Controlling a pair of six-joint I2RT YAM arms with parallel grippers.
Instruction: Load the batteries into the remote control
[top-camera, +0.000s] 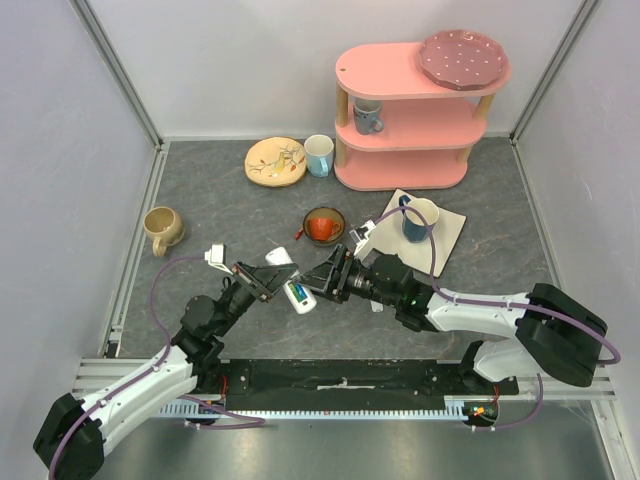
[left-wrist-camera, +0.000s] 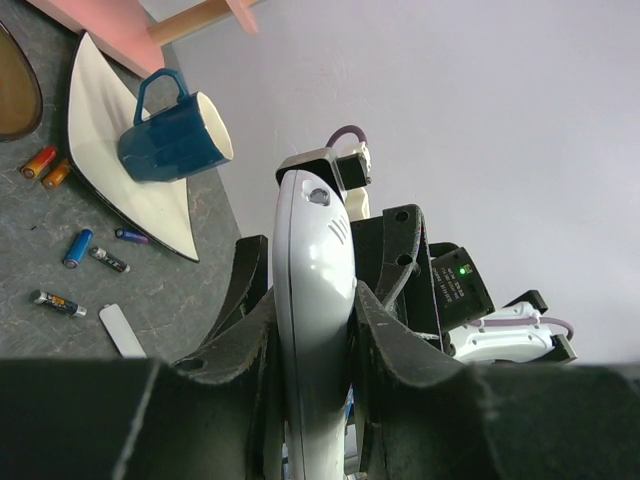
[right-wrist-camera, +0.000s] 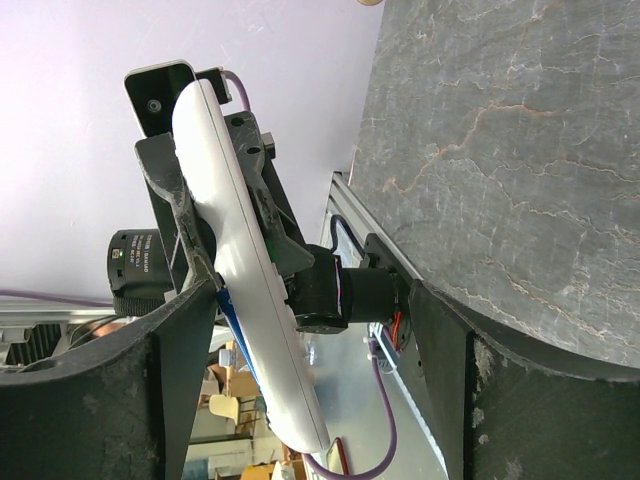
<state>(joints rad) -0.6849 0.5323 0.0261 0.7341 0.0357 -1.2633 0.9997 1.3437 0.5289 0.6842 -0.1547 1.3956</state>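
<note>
My left gripper (top-camera: 264, 283) is shut on the remote control (top-camera: 302, 299), a slim white bar held off the table. In the left wrist view the remote control (left-wrist-camera: 312, 270) stands clamped between both fingers (left-wrist-camera: 400, 350). A blue and green battery (top-camera: 296, 291) shows in its slot. My right gripper (top-camera: 326, 274) is open right beside the remote, its jaws wide apart. In the right wrist view the remote control (right-wrist-camera: 245, 280) lies close to the left finger (right-wrist-camera: 160, 390), with a blue battery (right-wrist-camera: 228, 315) along its edge. Several loose batteries (left-wrist-camera: 78, 247) lie on the table by the napkin.
A blue mug (top-camera: 418, 220) stands on a white napkin (top-camera: 447, 228) behind my right arm. A small white cover (left-wrist-camera: 122, 330) lies near the batteries. Further back are an orange cup in a dark bowl (top-camera: 322, 227), a beige mug (top-camera: 160, 228), a plate (top-camera: 275, 161) and a pink shelf (top-camera: 410, 110).
</note>
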